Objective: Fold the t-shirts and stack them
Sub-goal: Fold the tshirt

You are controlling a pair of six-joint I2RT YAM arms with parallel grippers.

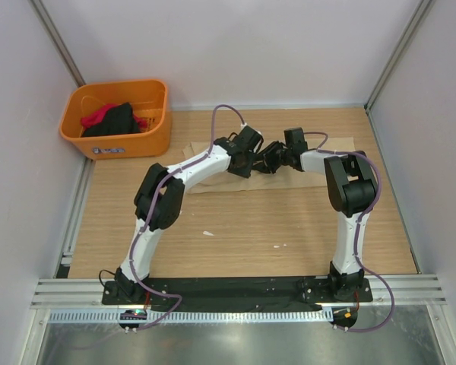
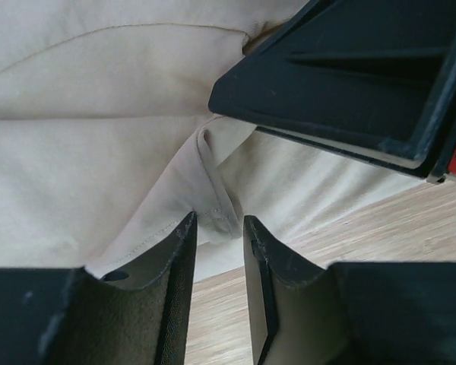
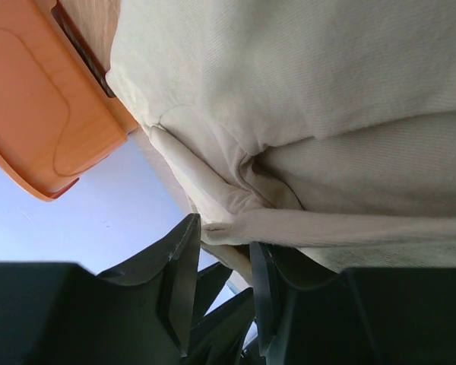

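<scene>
A beige t-shirt (image 1: pixel 213 182) lies crumpled on the wooden table at the back middle. Both grippers meet over its centre. My left gripper (image 1: pixel 255 161) has its jaws a narrow gap apart, with a stitched hem fold of the shirt (image 2: pixel 213 190) between the tips (image 2: pixel 216 222). My right gripper (image 1: pixel 277 160) is closed on a rolled fold of the shirt (image 3: pixel 304 220), its tips (image 3: pixel 224 236) just behind the left one. The right gripper's black body (image 2: pixel 349 76) fills the upper right of the left wrist view.
An orange basket (image 1: pixel 114 144) stands at the back left and holds red and black clothes (image 1: pixel 110 118). It also shows in the right wrist view (image 3: pixel 38 99). White walls close in the table at the back and on both sides.
</scene>
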